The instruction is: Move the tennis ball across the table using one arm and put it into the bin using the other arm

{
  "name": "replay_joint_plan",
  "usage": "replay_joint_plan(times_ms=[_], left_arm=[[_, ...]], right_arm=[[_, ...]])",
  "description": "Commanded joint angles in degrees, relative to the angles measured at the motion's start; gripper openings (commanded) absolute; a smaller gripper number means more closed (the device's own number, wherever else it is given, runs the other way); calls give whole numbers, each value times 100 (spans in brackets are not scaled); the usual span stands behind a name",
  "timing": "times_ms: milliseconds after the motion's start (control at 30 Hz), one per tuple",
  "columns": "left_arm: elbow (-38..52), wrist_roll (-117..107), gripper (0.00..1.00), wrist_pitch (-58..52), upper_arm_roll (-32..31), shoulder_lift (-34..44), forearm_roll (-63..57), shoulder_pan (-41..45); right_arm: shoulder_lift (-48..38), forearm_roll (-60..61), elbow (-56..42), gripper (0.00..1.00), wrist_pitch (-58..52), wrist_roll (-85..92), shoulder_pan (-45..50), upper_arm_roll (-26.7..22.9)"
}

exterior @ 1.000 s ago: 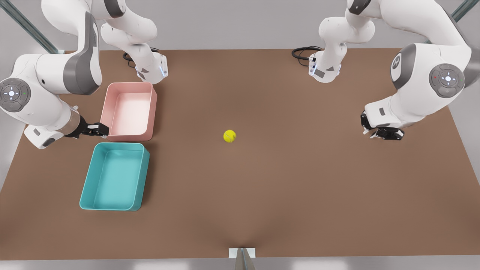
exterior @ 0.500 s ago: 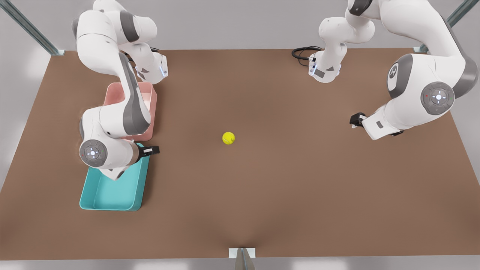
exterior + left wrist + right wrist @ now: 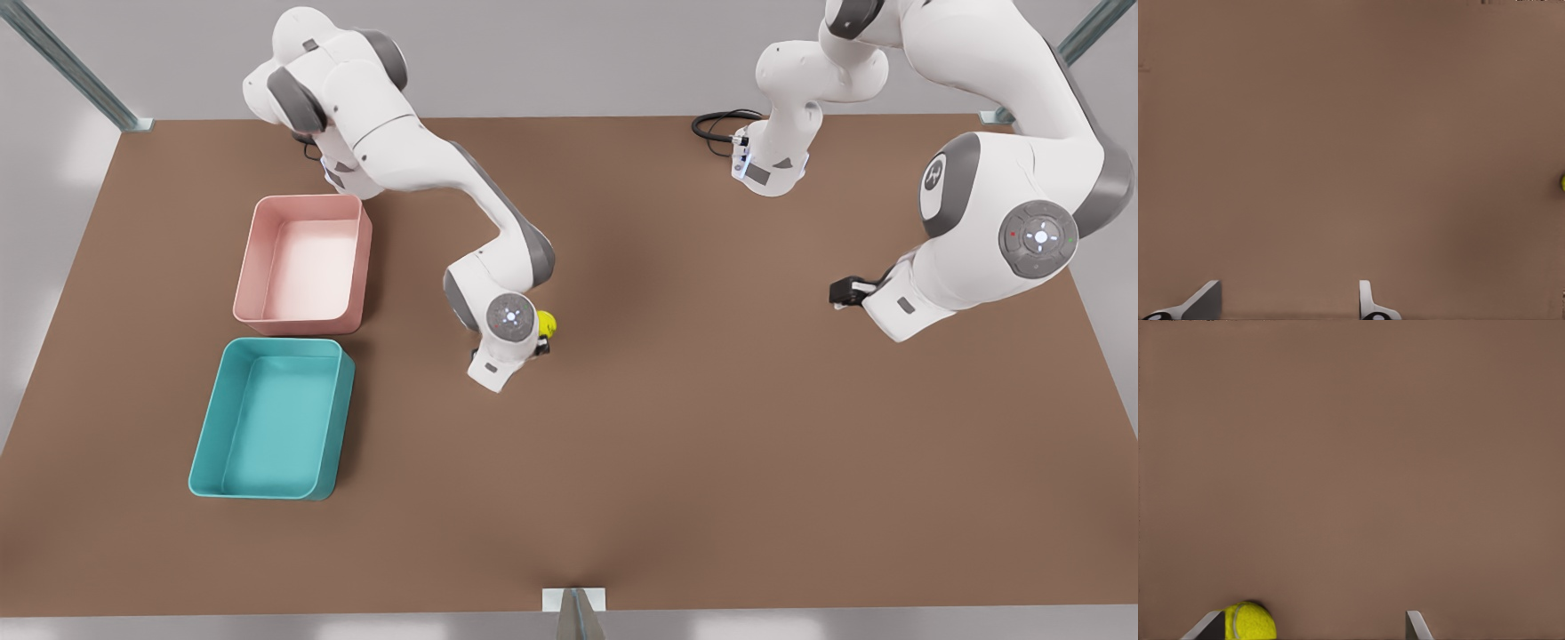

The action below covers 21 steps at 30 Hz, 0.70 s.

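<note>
Ball: we see the small yellow-green tennis ball [image 3: 547,323] mid brown table [image 3: 676,427], at 3 o'clock of the teal rectangular plastic bin [image 3: 206,437].
Right gripper [image 3: 540,345]: spread open, empty, ball touching one finger [image 3: 1208,628].
Left gripper [image 3: 845,292]: open, empty, waiting well away at the ball's 3 o'clock.

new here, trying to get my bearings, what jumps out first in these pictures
The bright tennis ball at mid-table, with the right gripper open beside it. Next the teal bin and pink tray at the front view's left. The left gripper waits open at the front view's right.
</note>
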<state>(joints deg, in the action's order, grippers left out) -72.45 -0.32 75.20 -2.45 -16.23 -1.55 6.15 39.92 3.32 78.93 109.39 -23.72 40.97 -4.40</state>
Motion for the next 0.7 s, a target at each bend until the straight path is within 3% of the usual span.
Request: replay_joint_plan(times_ms=[0, 333, 667], left_arm=[[3, -662, 100, -5, -1, 6, 14, -8], [3, -662, 100, -5, -1, -64, 23, -79], [20, -460, 100, -585, -18, -126, 252, -158]], right_arm=[[-81, -7, 122, 100, 698, -3095, 130, 0], [-608, 28, 1546, 100, 1911, -3227, 438, 18], [-415, 63, 1792, 100, 2113, -3236, 728, 27]])
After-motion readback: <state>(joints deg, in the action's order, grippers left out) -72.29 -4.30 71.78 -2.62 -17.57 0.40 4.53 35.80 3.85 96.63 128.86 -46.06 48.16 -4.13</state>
